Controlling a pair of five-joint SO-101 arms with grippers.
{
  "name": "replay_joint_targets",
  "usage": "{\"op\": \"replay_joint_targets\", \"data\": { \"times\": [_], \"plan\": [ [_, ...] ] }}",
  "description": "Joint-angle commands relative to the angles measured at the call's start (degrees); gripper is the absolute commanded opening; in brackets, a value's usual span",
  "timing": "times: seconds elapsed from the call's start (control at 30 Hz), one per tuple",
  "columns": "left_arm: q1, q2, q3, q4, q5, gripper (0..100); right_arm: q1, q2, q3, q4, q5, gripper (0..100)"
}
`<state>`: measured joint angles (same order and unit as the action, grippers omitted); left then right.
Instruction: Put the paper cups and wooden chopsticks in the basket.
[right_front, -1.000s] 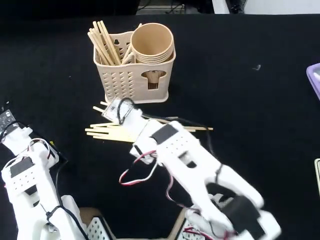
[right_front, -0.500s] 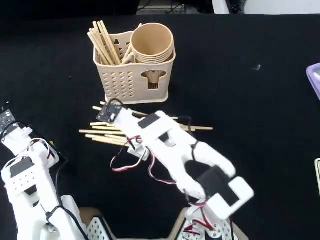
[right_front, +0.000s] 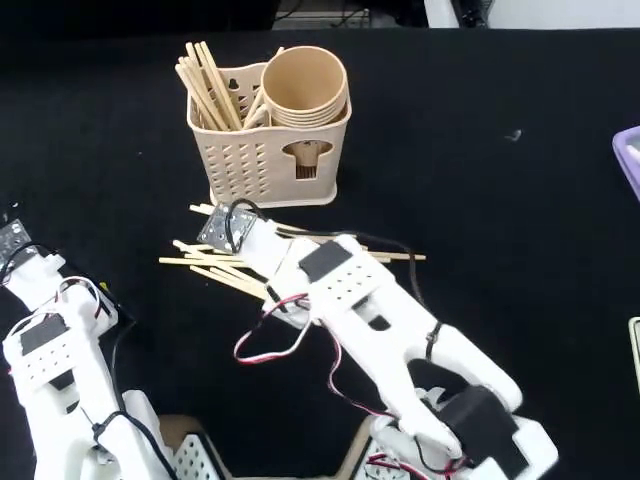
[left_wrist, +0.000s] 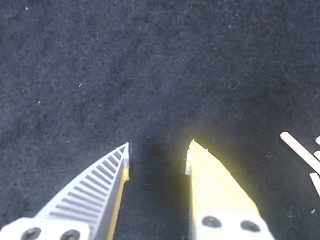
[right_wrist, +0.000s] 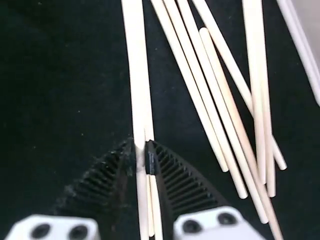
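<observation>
A beige basket stands at the back of the black table, holding stacked paper cups and a bundle of wooden chopsticks. Several loose chopsticks lie fanned on the cloth in front of it. My right gripper is down on that pile, shut on a pair of chopsticks that run out from between its fingers; other sticks lie beside them. My left gripper hovers open over bare cloth at the table's near left, with stick ends at the edge of its view.
The right arm stretches across the middle of the table toward the pile. The left arm rests at the near left. A purple object sits at the far right edge.
The right arm swung left and then back to the right over the pile, and the loose chopsticks shifted and fanned out a little on the left side.
</observation>
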<state>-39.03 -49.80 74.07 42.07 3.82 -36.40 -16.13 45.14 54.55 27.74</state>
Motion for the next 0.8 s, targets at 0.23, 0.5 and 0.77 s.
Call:
{"op": "replay_joint_targets", "data": {
  "times": [0.23,0.5,0.77],
  "plan": [
    [0.8,-0.8,-3.3,-0.8,0.2,19,-0.7,5.9,2.6,-6.7,0.5,17.3],
    [0.8,-0.8,-3.3,-0.8,0.2,19,-0.7,13.1,-1.2,-6.2,0.7,19.6],
    [0.8,-0.9,-3.3,-0.8,0.2,19,-0.5,12.5,-3.4,-4.8,0.4,0.8]
  ]
}}
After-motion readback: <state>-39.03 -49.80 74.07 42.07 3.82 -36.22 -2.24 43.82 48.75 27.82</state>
